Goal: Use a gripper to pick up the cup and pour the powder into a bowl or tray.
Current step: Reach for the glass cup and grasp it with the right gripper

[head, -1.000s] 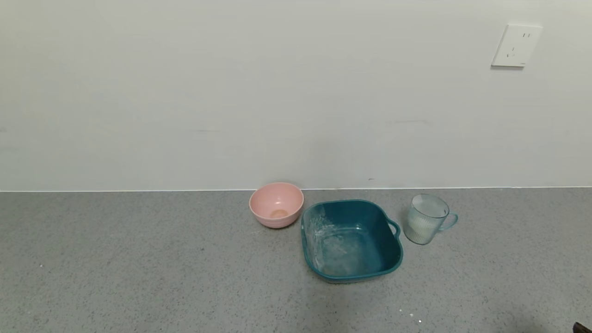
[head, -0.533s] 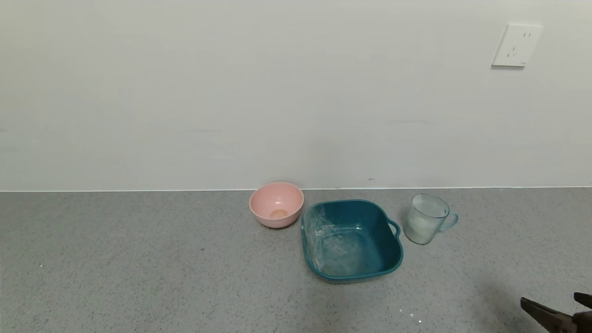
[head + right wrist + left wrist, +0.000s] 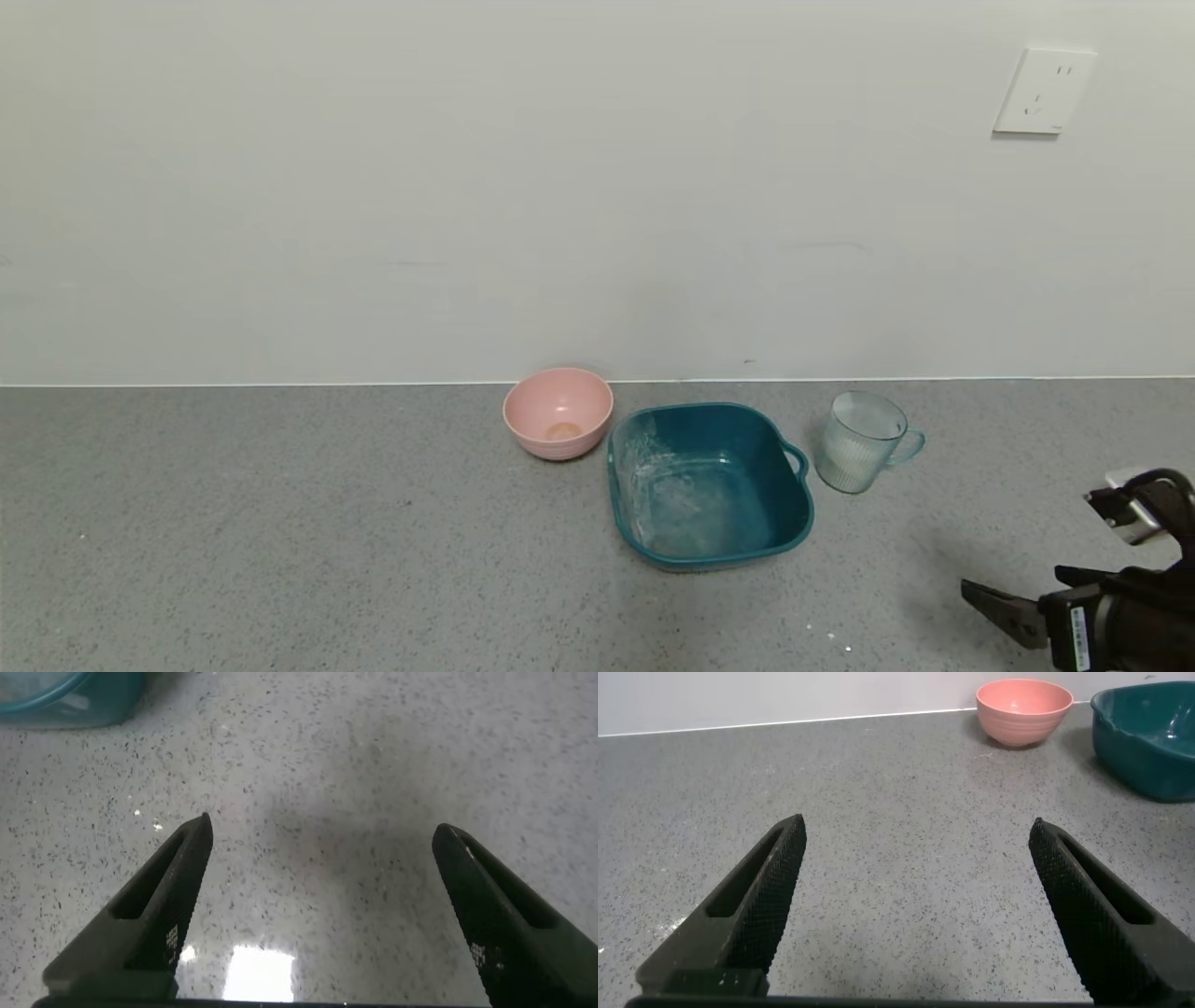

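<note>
The ribbed pale blue-green cup (image 3: pixel 859 441) stands upright on the grey counter, handle to the right, with whitish powder (image 3: pixel 846 464) in its lower part. The teal basin (image 3: pixel 624 485) sits just left of it, its inside dusted white (image 3: pixel 674 509). My right gripper (image 3: pixel 1016 583) is open and empty at the front right, well short of the cup and to its right; in the right wrist view (image 3: pixel 322 831) it hangs over bare counter with a corner of the basin (image 3: pixel 65 700) beyond it. My left gripper (image 3: pixel 918 826) is open and empty over bare counter, out of the head view.
A round pink bowl (image 3: pixel 558 413) with a small beige patch inside stands left of the basin; it also shows in the left wrist view (image 3: pixel 1024 711) beside the basin (image 3: pixel 1148 737). The wall rises right behind the objects. A wall socket (image 3: pixel 1043 91) is at upper right.
My right gripper has come into the head view from the bottom right corner and moved left and forward toward the cup. The cup, basin and pink bowl have not moved.
</note>
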`<state>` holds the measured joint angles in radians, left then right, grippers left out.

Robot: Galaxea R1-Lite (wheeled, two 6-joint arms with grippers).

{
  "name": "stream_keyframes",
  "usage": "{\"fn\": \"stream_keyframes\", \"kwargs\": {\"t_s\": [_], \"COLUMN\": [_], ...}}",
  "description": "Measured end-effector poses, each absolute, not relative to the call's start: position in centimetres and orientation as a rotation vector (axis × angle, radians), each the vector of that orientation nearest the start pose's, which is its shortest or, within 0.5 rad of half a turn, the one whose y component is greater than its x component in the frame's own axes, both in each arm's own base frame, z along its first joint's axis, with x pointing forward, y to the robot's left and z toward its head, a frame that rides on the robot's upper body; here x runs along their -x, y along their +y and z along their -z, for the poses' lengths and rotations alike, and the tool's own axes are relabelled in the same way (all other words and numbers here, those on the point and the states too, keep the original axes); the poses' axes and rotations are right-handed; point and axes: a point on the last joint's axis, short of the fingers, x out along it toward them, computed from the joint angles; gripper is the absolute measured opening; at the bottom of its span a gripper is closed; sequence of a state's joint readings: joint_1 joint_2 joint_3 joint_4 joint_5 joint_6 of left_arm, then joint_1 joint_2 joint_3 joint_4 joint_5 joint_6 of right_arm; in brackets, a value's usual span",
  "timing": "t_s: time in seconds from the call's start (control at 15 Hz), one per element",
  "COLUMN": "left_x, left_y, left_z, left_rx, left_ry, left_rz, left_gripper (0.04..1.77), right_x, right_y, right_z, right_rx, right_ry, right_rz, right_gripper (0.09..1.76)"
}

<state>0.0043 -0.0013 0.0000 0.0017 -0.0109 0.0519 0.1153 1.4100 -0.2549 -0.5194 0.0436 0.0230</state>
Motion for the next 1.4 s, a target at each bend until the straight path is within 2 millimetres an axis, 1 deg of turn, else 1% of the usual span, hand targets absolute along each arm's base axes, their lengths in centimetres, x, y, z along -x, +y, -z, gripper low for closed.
{"fn": "stream_keyframes", "kwargs": {"t_s": [0.33,0.53,0.8,1.0,1.4], "left_x": [2.3,2.3,2.3,2.3,2.3], "left_y": [0.0,0.0,0.0,0.0,0.0], "left_z": [-7.5,-7.5,-7.5,-7.5,-7.5], "left_rx": [-0.051,-0.052,-0.051,-0.051,-0.052], "left_ry": [0.000,0.000,0.000,0.000,0.000], "left_rz": [0.007,0.007,0.007,0.007,0.007], "left_gripper": [1.72,1.72,1.72,1.72,1.72], "right_x": [-20.4,-22.5,-25.4,-27.2,-30.4], "right_y": [3.3,3.8,4.2,4.5,5.0], "right_z": [-9.1,-8.2,-7.0,-6.7,-6.7], "right_rx": [0.010,0.004,0.003,0.002,-0.001], "right_ry": [0.601,0.555,0.545,0.539,0.499], "right_rz": [-0.191,-0.199,-0.199,-0.199,-0.199], "right_gripper": [1.71,1.71,1.71,1.71,1.71]}}
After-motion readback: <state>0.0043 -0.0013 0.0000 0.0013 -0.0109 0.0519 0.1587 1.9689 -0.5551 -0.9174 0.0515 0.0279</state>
